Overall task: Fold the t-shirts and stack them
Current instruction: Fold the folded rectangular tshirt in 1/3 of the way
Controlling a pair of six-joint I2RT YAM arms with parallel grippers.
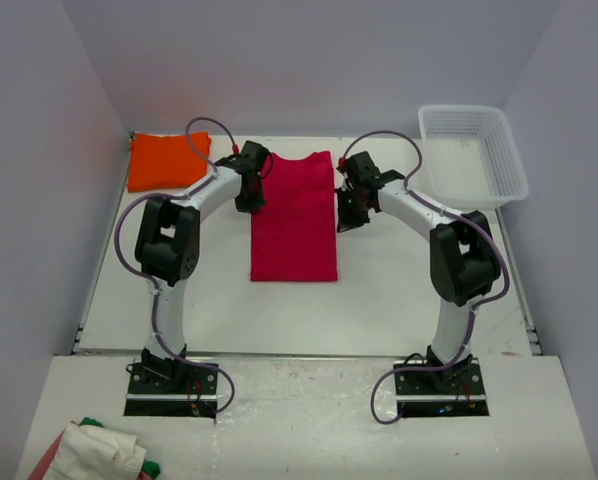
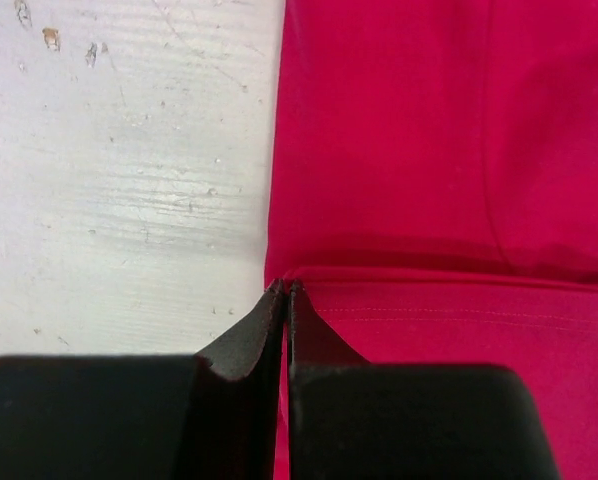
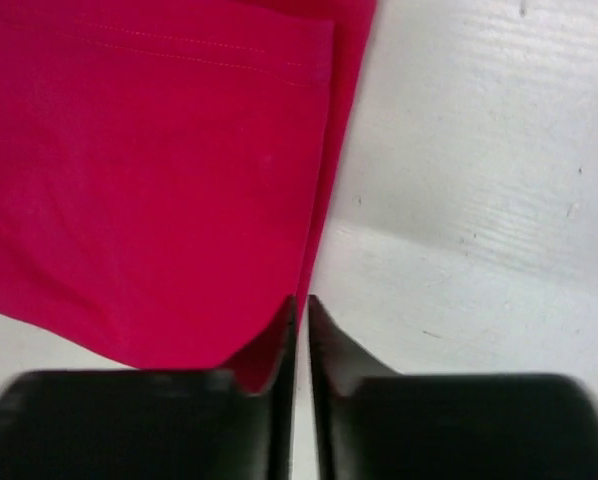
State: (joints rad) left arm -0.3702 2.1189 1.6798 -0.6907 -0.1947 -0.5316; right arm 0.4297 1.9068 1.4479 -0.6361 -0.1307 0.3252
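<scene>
The crimson t-shirt (image 1: 294,215) lies flat, right of the orange t-shirt (image 1: 167,160). My left pincer (image 2: 284,290) is pressed together at its edge, my right pincer (image 3: 301,300) closed to a slit. Next, I'd lift both sides evenly to fold.

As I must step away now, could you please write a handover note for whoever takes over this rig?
Left pincer: shut on the red t-shirt at its left edge.
Right pincer: shut but empty, by its right edge.
Red t-shirt: centre of the table, folded into a long strip.
Orange t-shirt: already folded, far left corner.
Left to do: fold the red one shorter, then stack the two.
</scene>
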